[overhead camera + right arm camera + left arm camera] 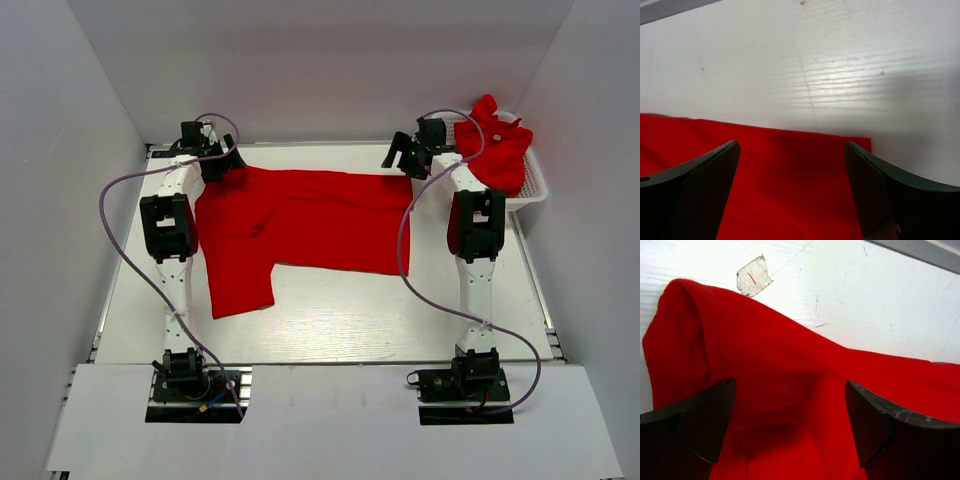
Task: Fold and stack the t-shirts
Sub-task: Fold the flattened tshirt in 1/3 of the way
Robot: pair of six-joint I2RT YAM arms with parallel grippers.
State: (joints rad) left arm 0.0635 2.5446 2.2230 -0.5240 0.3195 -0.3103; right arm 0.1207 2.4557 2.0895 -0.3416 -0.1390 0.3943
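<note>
The far-right basket [538,192] holds crumpled shirts [495,145]. One shirt [300,215] lies spread on the white table [350,320], between white walls [300,60]. Left end effector [790,385] and right end effector [792,145] gape wide over its far corners.

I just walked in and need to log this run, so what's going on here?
Two robot arms are reaching across a red t-shirt spread on the white table. The left claw and the right claw each hover open over one far corner of it, gripping nothing. More bunched red cloth sits in the white basket at the far right. No folded stack is in view, so the folding appears to be at an early stage.
</note>
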